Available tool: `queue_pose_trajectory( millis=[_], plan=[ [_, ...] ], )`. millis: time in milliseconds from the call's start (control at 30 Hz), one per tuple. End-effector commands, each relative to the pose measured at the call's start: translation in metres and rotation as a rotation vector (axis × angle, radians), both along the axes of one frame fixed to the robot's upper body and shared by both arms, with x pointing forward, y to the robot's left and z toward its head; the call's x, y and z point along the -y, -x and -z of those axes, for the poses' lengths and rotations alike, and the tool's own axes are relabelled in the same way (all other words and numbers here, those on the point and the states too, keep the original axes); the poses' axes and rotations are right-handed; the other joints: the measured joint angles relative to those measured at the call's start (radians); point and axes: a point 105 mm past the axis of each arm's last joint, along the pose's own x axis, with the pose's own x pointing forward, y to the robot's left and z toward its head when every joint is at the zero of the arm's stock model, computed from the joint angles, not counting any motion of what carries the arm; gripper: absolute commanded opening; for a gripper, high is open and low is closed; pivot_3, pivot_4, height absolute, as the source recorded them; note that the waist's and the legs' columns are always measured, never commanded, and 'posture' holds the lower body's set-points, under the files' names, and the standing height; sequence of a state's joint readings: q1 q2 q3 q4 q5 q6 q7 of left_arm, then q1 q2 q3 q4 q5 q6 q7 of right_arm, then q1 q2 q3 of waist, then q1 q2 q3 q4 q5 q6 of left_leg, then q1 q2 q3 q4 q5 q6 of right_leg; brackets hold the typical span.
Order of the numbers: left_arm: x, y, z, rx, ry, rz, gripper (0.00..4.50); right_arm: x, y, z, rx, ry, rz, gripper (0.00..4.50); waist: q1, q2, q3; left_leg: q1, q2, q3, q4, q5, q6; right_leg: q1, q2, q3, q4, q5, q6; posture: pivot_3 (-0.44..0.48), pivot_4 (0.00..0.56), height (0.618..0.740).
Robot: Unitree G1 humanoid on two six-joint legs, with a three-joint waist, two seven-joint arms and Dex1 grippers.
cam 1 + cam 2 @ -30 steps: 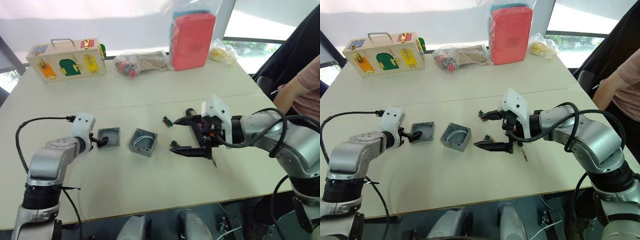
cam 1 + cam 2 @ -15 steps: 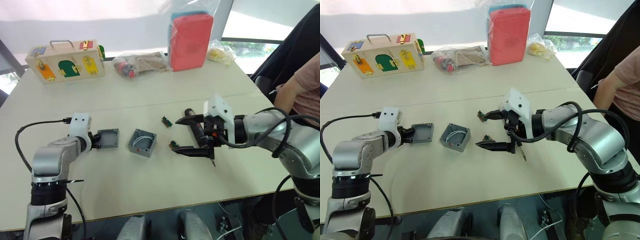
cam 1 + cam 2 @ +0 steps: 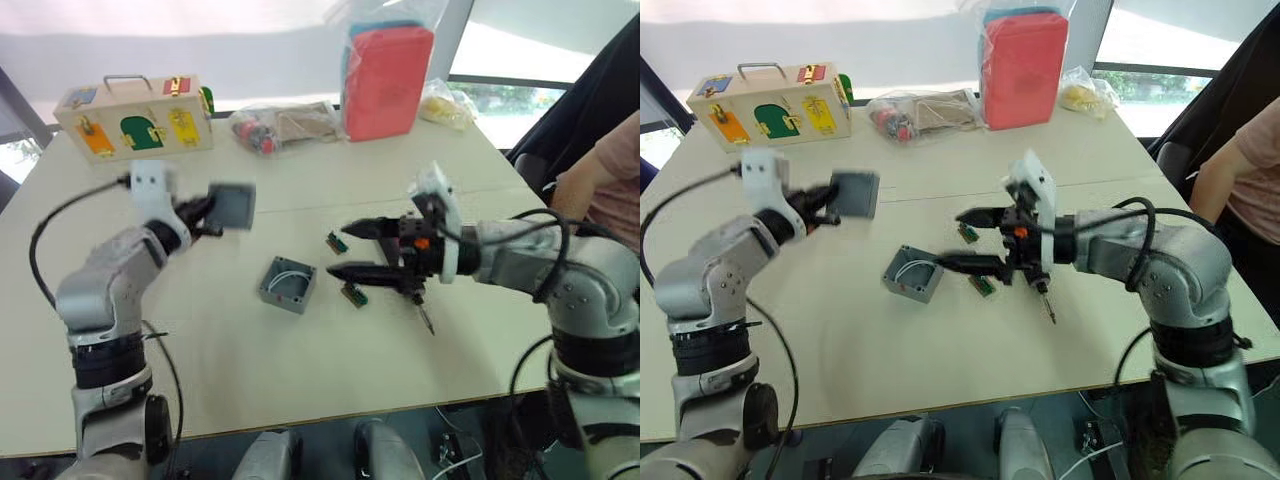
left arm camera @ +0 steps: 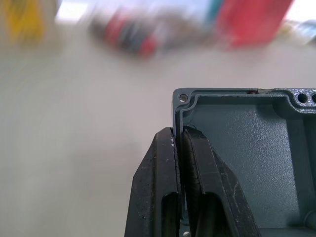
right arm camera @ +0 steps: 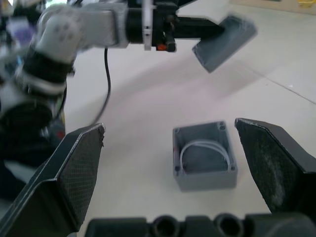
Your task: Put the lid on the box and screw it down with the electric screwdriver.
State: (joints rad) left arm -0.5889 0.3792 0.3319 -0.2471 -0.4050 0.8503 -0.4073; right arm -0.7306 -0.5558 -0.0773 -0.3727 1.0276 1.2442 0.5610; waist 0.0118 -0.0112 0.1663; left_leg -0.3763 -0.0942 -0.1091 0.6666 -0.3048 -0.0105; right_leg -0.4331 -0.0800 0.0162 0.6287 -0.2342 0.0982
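My left gripper (image 4: 180,148) pinches the lid (image 3: 232,205) by its rim above the table (image 3: 300,400), my right gripper (image 3: 337,250) spread wide near the box (image 3: 287,285).

Left gripper (image 4: 180,136) jaws pinching lid (image 4: 242,163) rim wall.

Left pincer (image 3: 208,215) is raised, arm bent, fingers clamped together; right pincer (image 3: 338,251) reaches toward nine o'clock, fingers spread apart.

Bright daylight floods in from the far windows, glare washing the back; the left wrist view's background smears, lid (image 4: 237,163) sharp.
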Motion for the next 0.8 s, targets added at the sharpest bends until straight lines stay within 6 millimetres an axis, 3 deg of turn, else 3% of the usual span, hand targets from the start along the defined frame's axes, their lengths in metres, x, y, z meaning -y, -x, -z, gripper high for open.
queue_pose_trajectory(
  millis=[33, 167, 300, 633, 733, 800],
  plan=[
    [0.025, 0.007, -0.016, 0.144, -0.025, 0.105, 0.10, -0.005, -0.014, -0.010, -0.099, -0.101, 0.090, 4.50, -0.003, 0.000, 0.000, 0.000, 0.000, 0.000, 0.000, 0.000, 0.000, 0.000, 0.000, 0.000, 0.000, 0.000, 0.000, 0.000, 0.150, 0.740],
    [0.049, 0.010, -0.015, 0.225, -0.071, 0.174, 0.10, -0.014, -0.030, -0.013, -0.207, -0.221, 0.186, 4.50, -0.004, 0.000, 0.000, 0.000, 0.001, 0.001, -0.001, 0.001, -0.001, -0.003, 0.001, 0.001, 0.002, 0.000, 0.000, 0.000, 0.150, 0.740],
    [0.063, 0.013, -0.015, 0.263, -0.067, 0.210, 0.10, -0.023, -0.032, -0.016, -0.246, -0.257, 0.207, 4.50, -0.004, 0.001, 0.000, -0.004, 0.000, 0.001, 0.000, 0.001, -0.001, -0.007, 0.001, 0.001, 0.003, 0.000, 0.000, 0.000, 0.150, 0.740],
    [0.069, 0.014, -0.014, 0.276, -0.074, 0.224, 0.10, -0.032, -0.032, -0.017, -0.267, -0.278, 0.223, 4.50, -0.025, 0.001, -0.001, -0.009, 0.000, 0.001, 0.001, 0.001, -0.001, -0.010, 0.001, 0.001, 0.004, 0.000, 0.000, 0.000, 0.150, 0.740],
    [0.069, 0.014, -0.013, 0.272, -0.081, 0.222, 0.00, -0.032, -0.032, -0.019, -0.266, -0.284, 0.226, 3.85, -0.030, 0.001, -0.001, -0.009, 0.000, 0.001, 0.001, 0.001, -0.001, -0.011, 0.001, 0.001, 0.004, 0.000, 0.000, 0.000, 0.150, 0.740],
    [0.068, 0.014, -0.012, 0.270, -0.083, 0.219, 0.00, -0.032, -0.032, -0.019, -0.265, -0.286, 0.224, 3.16, -0.030, 0.001, -0.001, -0.009, 0.000, 0.001, 0.000, 0.001, -0.001, -0.011, 0.002, 0.001, 0.004, 0.000, 0.000, 0.000, 0.150, 0.740]
  ],
)
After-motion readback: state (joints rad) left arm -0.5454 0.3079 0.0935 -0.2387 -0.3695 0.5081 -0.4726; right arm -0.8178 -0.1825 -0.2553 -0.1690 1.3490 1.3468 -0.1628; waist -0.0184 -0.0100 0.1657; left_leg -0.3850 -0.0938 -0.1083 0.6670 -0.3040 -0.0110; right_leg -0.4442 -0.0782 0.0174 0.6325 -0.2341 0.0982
